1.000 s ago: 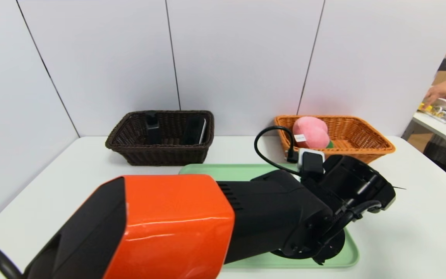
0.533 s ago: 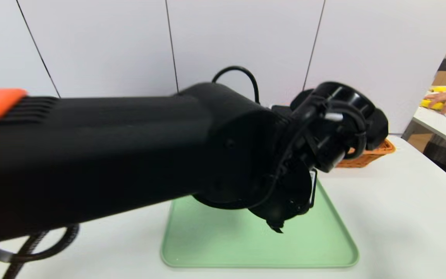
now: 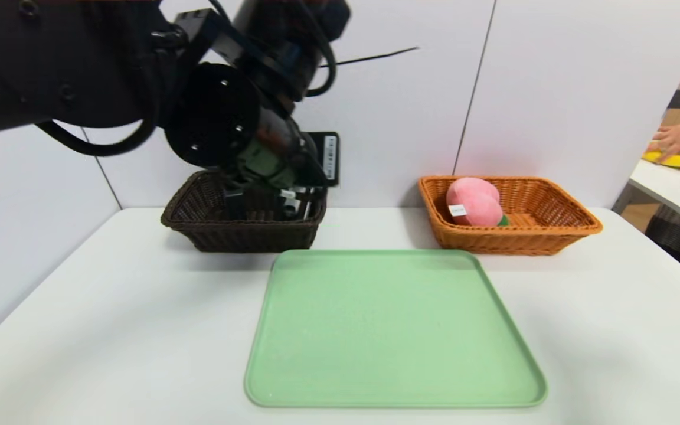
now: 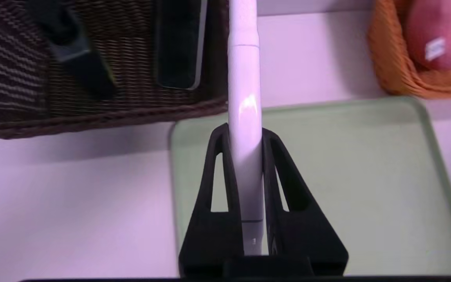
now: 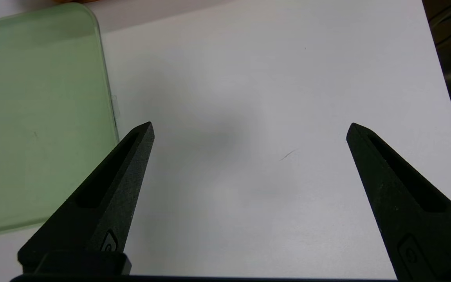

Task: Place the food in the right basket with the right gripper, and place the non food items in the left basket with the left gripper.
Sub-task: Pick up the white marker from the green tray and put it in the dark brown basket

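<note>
Marker pen (image 4: 244,117) is the item in play: slim, white, clamped between both jaws of the left tool (image 4: 245,131), its body running forward past the tips.

Largest to smallest:
- Desk (image 3: 611,330): white, carries everything.
- Green tray (image 3: 393,330): centre of desk, nearer than both baskets, nothing on it.
- Left arm (image 3: 80,65): raised, upper left of head view, partly covering the left basket.
- Left basket (image 3: 198,227): dark brown wicker, far left of the tray. Left wrist view shows a black slanted item (image 4: 76,58) and a dark smartphone (image 4: 178,43) inside it.
- Right basket (image 3: 546,227): orange-tan wicker, far right of the tray.
- Plush peach (image 3: 473,202): pink, white tag, lies in the right basket at its left end.
- Left tool: above the tray's far left corner, pen tip reaching toward the left basket's near right corner. Pen is not in the basket.
- Right tool (image 5: 249,129): jaws spread wide, holding nothing, over bare desk just beside the tray's right edge.
</note>
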